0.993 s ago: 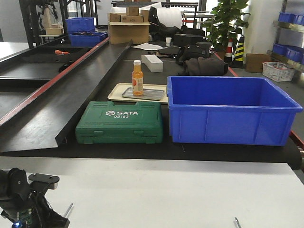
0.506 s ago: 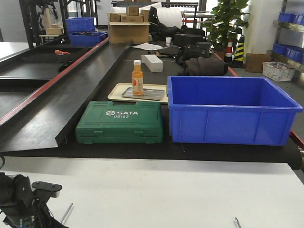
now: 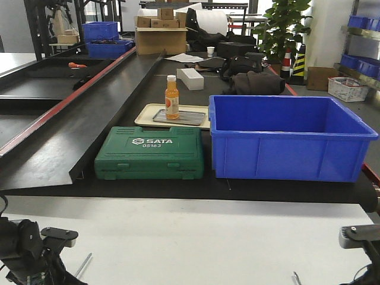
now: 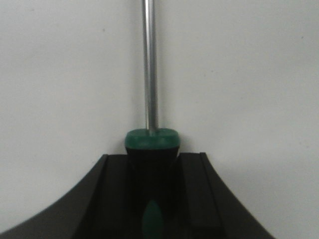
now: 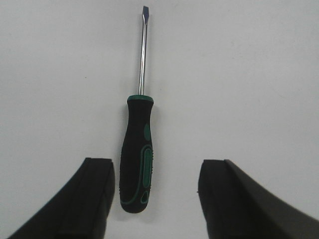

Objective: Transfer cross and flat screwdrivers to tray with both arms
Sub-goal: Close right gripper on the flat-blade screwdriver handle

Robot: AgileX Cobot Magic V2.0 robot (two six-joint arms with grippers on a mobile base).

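In the left wrist view my left gripper (image 4: 152, 172) is shut on the black-and-green handle of one screwdriver (image 4: 150, 144). Its steel shaft points straight ahead over the white table, and its tip is out of frame. My right gripper (image 5: 156, 174) is open well above the table. The second screwdriver (image 5: 137, 164) lies flat with its handle end seen between the fingers (image 5: 94, 191), nearer the left one; its tip looks flat. The silver tray (image 3: 189, 117) sits far off on the black belt, inside a cream tray (image 3: 145, 114).
An orange bottle (image 3: 171, 97) stands on the silver tray. A green SATA case (image 3: 149, 153) and a big blue bin (image 3: 288, 138) stand between the white table (image 3: 196, 237) and the trays. A black sloped ramp (image 3: 89, 113) runs along the left.
The left arm has sunk a little at the lower left, with the shaft beside it. The right arm has come into the front view at the lower right.
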